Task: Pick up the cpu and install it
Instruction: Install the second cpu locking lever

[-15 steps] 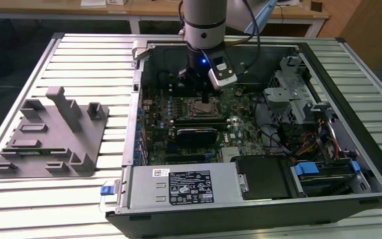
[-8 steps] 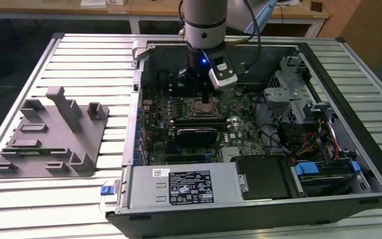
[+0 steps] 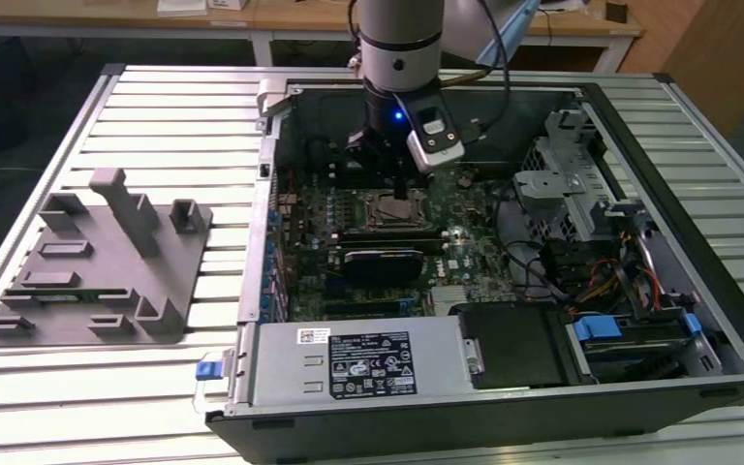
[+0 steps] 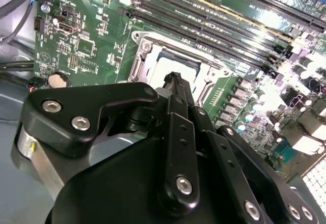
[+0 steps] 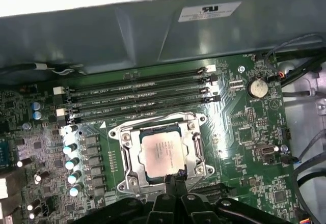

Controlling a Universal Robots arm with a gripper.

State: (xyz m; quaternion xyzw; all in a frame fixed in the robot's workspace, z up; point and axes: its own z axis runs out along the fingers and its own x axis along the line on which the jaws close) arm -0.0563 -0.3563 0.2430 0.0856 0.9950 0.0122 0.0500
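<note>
You'll find the cpu (image 5: 162, 154), a small flat square chip w/ shiny silver-white metal top, already lying in the metal-framed motherboard socket (image 5: 128, 159). The black gripper (image 5: 173, 175) sits at the chip's edge, fingers pinched together, holding nothing I can see. Chip looks light, stiff, slick, prob fragile underneath, so grip opposite edges only. The green motherboard (image 3: 463, 218) is crowded: long black memory slots (image 5: 142, 98) nearby, and the grey pc case walls (image 3: 618, 126) leave tight room.

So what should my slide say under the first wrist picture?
Shiny silver square cpu sits in the metal-framed motherboard socket, the black end effector at its edge.
</note>
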